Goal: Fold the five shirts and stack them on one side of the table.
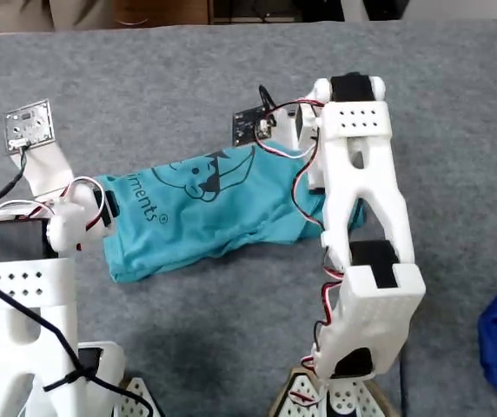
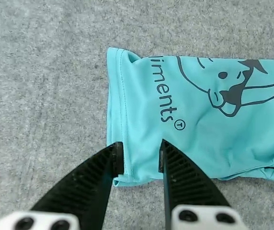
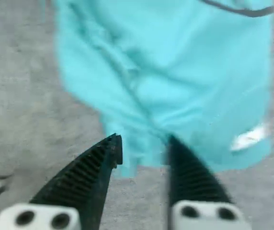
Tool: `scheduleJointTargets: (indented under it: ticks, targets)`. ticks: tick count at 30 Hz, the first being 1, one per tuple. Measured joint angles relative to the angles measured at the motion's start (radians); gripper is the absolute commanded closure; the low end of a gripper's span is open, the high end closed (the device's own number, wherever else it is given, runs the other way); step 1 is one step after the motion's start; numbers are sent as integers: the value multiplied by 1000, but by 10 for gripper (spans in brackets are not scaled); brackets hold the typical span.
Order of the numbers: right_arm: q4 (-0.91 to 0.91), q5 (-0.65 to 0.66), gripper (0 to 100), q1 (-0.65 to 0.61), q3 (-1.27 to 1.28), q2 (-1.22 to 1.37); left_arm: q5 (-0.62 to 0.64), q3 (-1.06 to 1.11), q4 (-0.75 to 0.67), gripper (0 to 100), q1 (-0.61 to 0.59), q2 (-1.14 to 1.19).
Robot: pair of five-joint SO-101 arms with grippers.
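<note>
Teal shirt [image 1: 205, 213] lying flat, dark lettering up.
Left gripper [image 2: 140, 152] and right gripper [image 3: 144, 143] over opposite ends, jaws apart.

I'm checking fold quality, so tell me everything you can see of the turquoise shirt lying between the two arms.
The turquoise shirt looks like soft knit fabric with a dark printed cartoon face and lettering. It lies folded into a long band, slanted across the grey felt-like table. One end is flat with a stitched hem; the left gripper stands open astride its corner. The other end is bunched and wrinkled, with the open right gripper astride its edge.
</note>
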Motion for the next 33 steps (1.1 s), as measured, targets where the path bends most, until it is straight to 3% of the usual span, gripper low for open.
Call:
scheduleJointTargets:
  ticks: [7, 12, 17, 23, 33]
  targets:
    - [8, 66, 993, 17, 305, -164, -9, 0, 0, 864, 0, 0]
    - [-163, 89, 993, 5, 675, -336, -51, 0, 0, 864, 0, 0]
    - [-316, 83, 993, -118, 902, -387, -63, 0, 0, 864, 0, 0]
    - [-500, 28, 993, -157, 930, -358, -63, 0, 0, 864, 0, 0]
    - [-502, 21, 993, -146, 595, -129, -63, 0, 0, 864, 0, 0]
